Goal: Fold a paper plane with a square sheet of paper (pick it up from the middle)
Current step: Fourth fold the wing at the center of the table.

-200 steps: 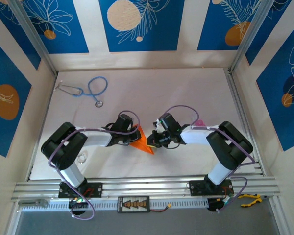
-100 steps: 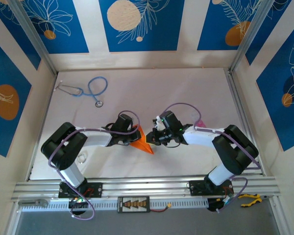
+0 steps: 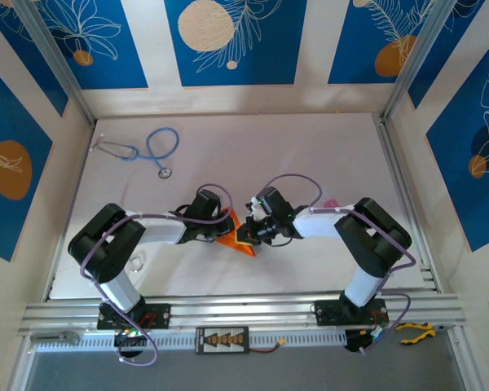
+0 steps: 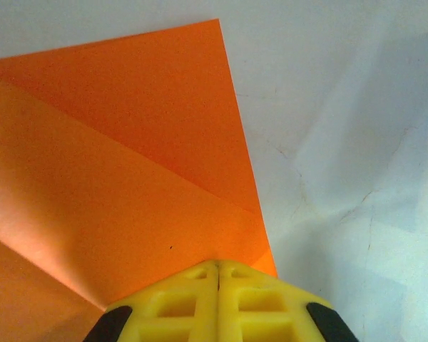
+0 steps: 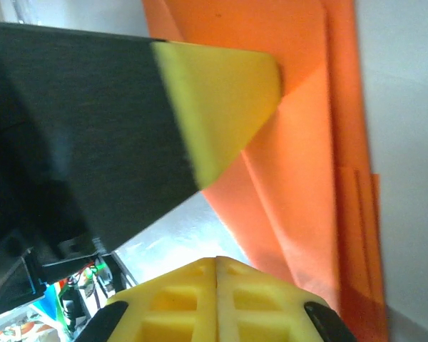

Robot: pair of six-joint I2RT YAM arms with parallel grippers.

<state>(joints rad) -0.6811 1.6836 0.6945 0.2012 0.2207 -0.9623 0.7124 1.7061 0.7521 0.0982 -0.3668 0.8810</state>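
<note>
The square sheet of paper [image 3: 243,246] lies on the table as a bright orange, pointed, creased fold between the two arms. In the left wrist view its layers [image 4: 128,157] spread ahead of my left gripper [image 4: 218,265], which is shut with its tips resting on the paper. In the top view the left gripper [image 3: 222,228] sits at the fold's left side. My right gripper [image 3: 243,235] is shut too, its tips [image 5: 216,261] low at the paper's edge [image 5: 307,142]. One finger of the left gripper [image 5: 221,100] presses on the paper just across from it.
A blue stethoscope [image 3: 151,151] lies at the far left of the white table [image 3: 310,155]. A small pink thing [image 3: 332,204] peeks out beside the right arm. An aluminium rail [image 3: 244,311] runs along the near edge.
The right gripper has slid left, over the orange fold and closer to the left gripper. The left arm and the paper have stayed put.
</note>
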